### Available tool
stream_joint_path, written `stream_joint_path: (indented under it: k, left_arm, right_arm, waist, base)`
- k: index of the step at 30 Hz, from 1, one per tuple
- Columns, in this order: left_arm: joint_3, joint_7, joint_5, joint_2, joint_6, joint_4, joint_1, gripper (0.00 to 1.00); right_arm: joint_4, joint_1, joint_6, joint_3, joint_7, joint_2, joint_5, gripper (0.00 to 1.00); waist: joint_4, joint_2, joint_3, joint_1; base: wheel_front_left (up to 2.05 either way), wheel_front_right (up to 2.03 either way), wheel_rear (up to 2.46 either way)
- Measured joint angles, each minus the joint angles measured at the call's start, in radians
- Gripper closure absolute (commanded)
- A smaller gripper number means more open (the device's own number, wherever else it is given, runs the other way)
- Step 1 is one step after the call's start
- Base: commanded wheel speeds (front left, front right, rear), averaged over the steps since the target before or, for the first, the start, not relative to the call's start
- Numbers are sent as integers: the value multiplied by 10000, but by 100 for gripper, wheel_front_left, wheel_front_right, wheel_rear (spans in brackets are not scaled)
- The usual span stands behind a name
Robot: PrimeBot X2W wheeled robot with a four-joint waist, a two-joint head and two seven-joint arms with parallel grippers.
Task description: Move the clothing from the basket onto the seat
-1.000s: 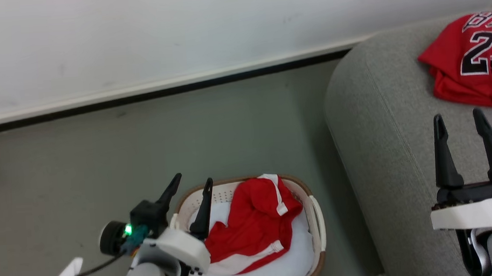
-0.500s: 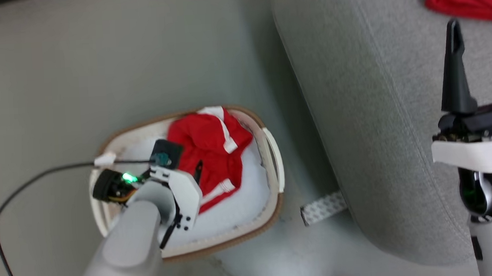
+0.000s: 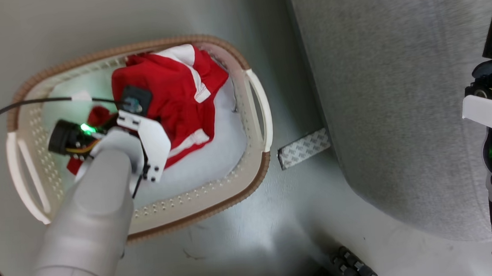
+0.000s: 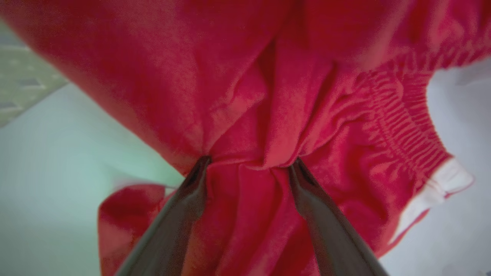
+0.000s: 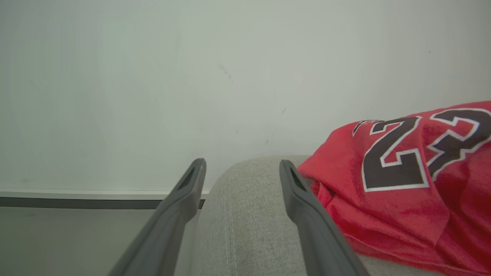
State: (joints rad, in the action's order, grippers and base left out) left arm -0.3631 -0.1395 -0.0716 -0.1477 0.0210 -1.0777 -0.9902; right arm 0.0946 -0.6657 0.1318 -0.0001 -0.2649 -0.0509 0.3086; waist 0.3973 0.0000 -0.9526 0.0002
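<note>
Pressing the left tool (image 4: 250, 161), spread open, into the red shorts (image 3: 170, 87) in the basket (image 3: 198, 197) — bunching a fold to pinch. Parking the right tool (image 5: 241, 163), open and empty, above the seat (image 3: 396, 82) beside the jersey (image 5: 402, 199) lying there.

From the head we look steeply down on the basket (image 3: 216, 206) and seat (image 3: 388, 82); our left wrist camera sits close on the basket's shorts (image 4: 268, 96); our right faces the wall (image 5: 191, 76).

Matt red cloth shorts (image 3: 174, 87), perforated plastic basket (image 3: 215, 191), coarse grey fabric seat (image 3: 396, 82)
</note>
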Motion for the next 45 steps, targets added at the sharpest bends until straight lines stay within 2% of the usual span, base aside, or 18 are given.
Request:
stream_joint_path:
  k: [3, 4, 5, 6, 7, 12, 17, 22, 28, 38, 45]
  left_arm:
    - [-90, 128, -33, 4, -12, -201, -327, 0]
    - [-104, 194, -42, 4, -6, -259, -397, 33]
    - [-140, 282, -44, -4, 21, -322, -457, 33]
    - [-167, 366, -48, -36, 42, -391, -503, 89]
    - [-165, 401, -48, -44, 48, -454, -528, 100]
    - [-92, 907, 173, -100, 132, -740, -384, 100]
    - [-21, 1645, 585, 351, 339, -903, 374, 100]
    - [23, 2424, 1097, 746, 621, -940, 1219, 100]
    - [25, 3007, 2050, 943, 936, -694, 2106, 100]
    - [-1072, 2991, 4130, 982, 1043, 1770, 3265, 100]
    - [-945, 2940, 4727, 976, 644, 4017, 3565, 100]
  right_arm:
    - [104, 29, 0, -42, 0, 2, 15, 0]
    - [123, 64, 0, -40, 0, 2, 15, 0]
    - [138, 111, 0, -40, 0, 2, 17, 0]
    - [130, 143, 0, -50, 0, 2, 48, 0]
    - [105, 159, 0, -69, 0, 10, 115, 0]
    - [-236, 242, 0, -12, 0, 10, 458, 0]
    - [-658, 842, 0, -274, 2, 8, 109, 0]
    - [-1026, 1626, 0, -337, 0, 17, -272, 0]
    - [-1461, 2690, 0, -495, 0, 19, -717, 0]
    - [-1987, 4226, 0, -686, 0, 17, -1329, 0]
    - [-2349, 5173, 0, -286, 0, 25, -1590, 0]
  waist:
    - [35, 0, -393, -1]
    - [39, 0, -474, -1]
    - [38, 0, -525, -1]
    - [39, 0, -550, -2]
    - [50, 0, -542, -1]
    - [169, 0, -277, -1]
    - [72, 0, 504, -1]
    - [-331, 0, 1826, -2]
    - [-970, 0, 3673, -2]
    - [-2098, 0, 6503, -5]
    - [-2761, 0, 8093, -6]
  base:
    - [6, 6, 6]
    - [7, 7, 7]
    - [7, 7, 7]
    - [0, 0, 0]
    - [0, 0, 0]
    - [0, 0, 0]
    - [0, 0, 0]
    - [0, 0, 0]
    - [0, 0, 0]
    - [0, 0, 0]
    - [0, 0, 0]
